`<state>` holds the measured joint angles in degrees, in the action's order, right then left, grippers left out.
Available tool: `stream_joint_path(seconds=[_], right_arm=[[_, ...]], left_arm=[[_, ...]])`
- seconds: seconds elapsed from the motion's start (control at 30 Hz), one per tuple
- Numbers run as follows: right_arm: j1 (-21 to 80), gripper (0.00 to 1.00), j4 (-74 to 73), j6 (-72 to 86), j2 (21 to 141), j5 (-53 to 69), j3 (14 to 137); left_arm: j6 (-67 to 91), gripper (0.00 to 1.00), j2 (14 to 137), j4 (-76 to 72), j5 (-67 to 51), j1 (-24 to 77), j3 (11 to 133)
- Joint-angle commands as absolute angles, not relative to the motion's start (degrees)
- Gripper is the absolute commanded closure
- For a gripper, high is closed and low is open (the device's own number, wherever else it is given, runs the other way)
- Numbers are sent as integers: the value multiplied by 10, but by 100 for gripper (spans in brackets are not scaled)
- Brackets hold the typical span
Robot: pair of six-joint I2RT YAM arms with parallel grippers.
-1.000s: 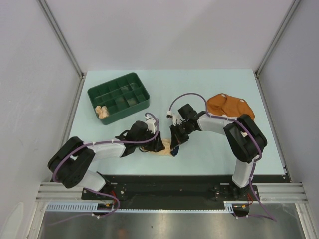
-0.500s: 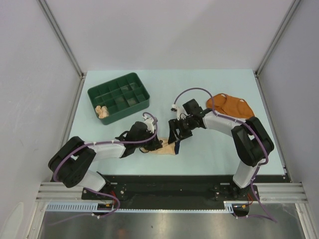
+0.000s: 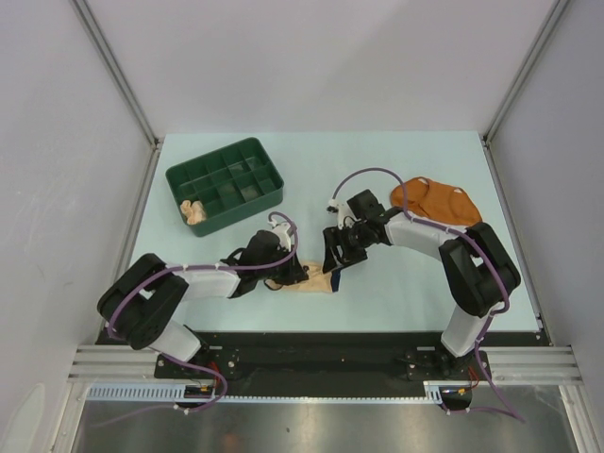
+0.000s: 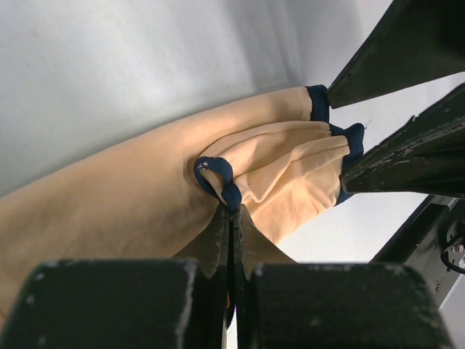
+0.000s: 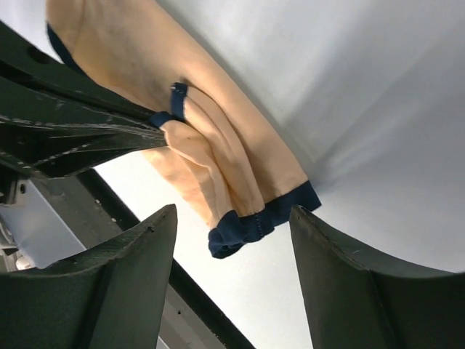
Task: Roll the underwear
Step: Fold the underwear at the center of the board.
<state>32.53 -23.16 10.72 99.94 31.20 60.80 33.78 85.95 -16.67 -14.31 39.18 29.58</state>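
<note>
Left wrist view: left gripper (image 4: 230,222) is pinched flat on a bunched fold of the cream soft-cloth garment with dark trim (image 4: 138,189), jaws closed right at a loop of the trim. Right wrist view: right gripper (image 5: 232,214) stands wide, straddling the garment's trimmed end and, as far as I can tell, touching nothing. Top view: garment lies loosely gathered, not a tight roll, at lower centre of frame between both grippers. Rust-orange cloth garment (image 3: 434,200) lies flat at right. Small pale peach cloth bundle (image 3: 194,210) sits in a corner compartment of the dark green plastic tray (image 3: 212,156), upper left. Risks: left pinch holds only a thin fold, so a pull could slip off or drag the whole piece and undo the layers. The unheld end may spring open. Grippers are near each other, so they could collide.
</note>
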Motion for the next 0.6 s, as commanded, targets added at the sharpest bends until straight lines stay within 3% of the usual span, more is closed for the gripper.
stream_joint_path(seconds=[0.0,0.17,0.37,0.43,0.57], right_arm=[[328,35,-234,113,999,285,605],[329,50,-231,113,1003,288,600],[329,76,-229,115,1005,287,599],[329,89,-230,114,1005,283,599],[330,95,-224,113,1001,261,599]], left_arm=[[351,100,860,-198,-153,387,294],[352,100,859,-199,-154,385,293],[353,100,858,-204,-157,383,290],[353,100,858,-204,-158,382,291],[352,100,862,-204,-159,381,292]])
